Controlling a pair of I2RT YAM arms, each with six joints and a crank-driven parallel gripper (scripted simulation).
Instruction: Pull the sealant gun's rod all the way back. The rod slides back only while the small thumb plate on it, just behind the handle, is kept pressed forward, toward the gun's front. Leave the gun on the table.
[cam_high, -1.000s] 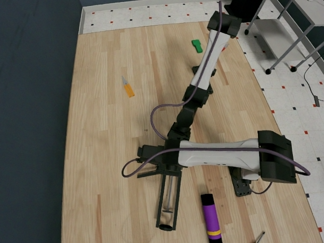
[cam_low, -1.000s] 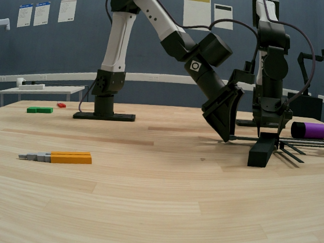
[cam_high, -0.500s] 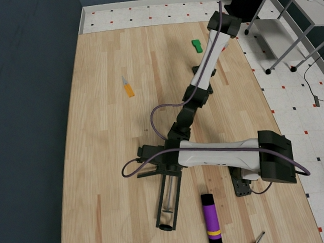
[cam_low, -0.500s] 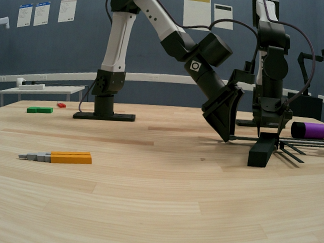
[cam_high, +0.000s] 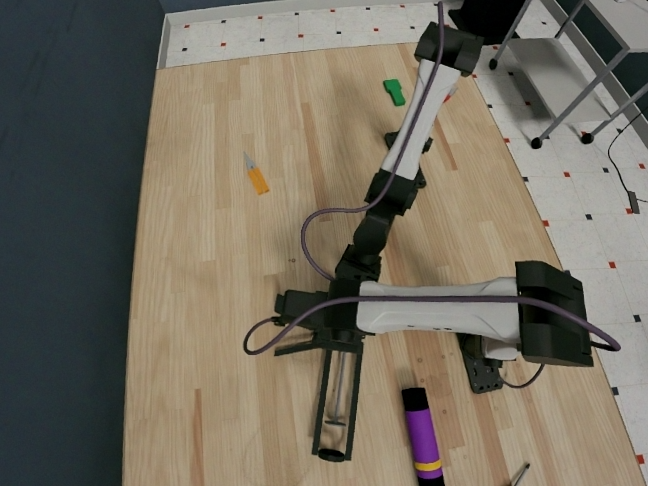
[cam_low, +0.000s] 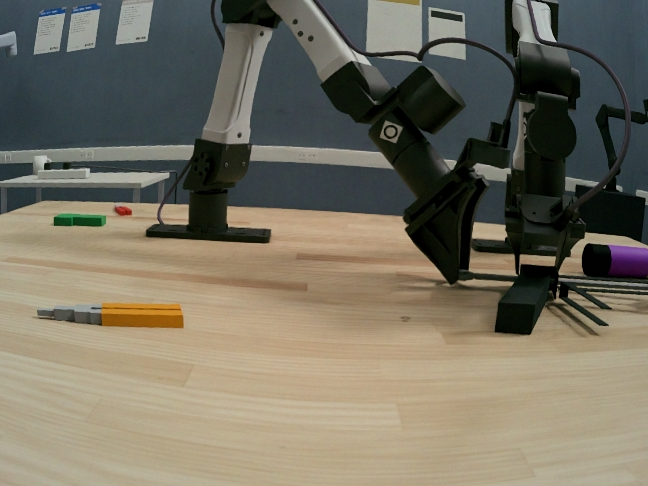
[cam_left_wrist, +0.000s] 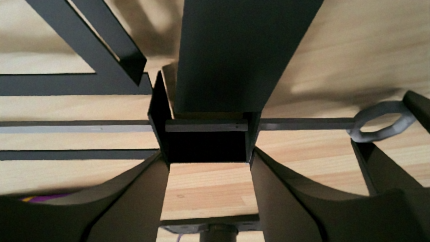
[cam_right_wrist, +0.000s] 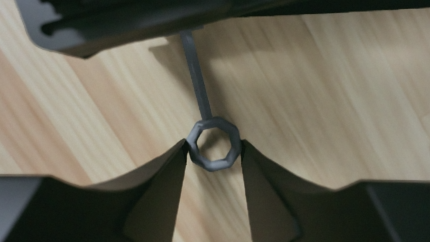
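An orange knife (cam_high: 257, 180) (cam_low: 141, 315) lies nearest on the desk (cam_high: 209, 235) (cam_low: 261, 392). Next is the gun (cam_high: 321, 402) (cam_low: 523, 308) (cam_left_wrist: 235, 55), also on the desk; the left tool (cam_high: 342, 342) (cam_low: 537, 277) (cam_left_wrist: 209, 148) grips it by the handle, its 2 fingers partly apart. The right tool (cam_high: 358, 269) (cam_low: 457, 279) (cam_right_wrist: 214, 142) clasps the ring (cam_left_wrist: 359, 132) (cam_right_wrist: 194, 150) at the rod's (cam_high: 340, 381) (cam_low: 489, 276) (cam_left_wrist: 305, 124) (cam_right_wrist: 197, 75) end. Beyond are a purple tube (cam_high: 422, 428) (cam_low: 628, 260), then 1 green piece (cam_high: 394, 92) (cam_low: 79, 220) and 1 red one (cam_low: 123, 210).
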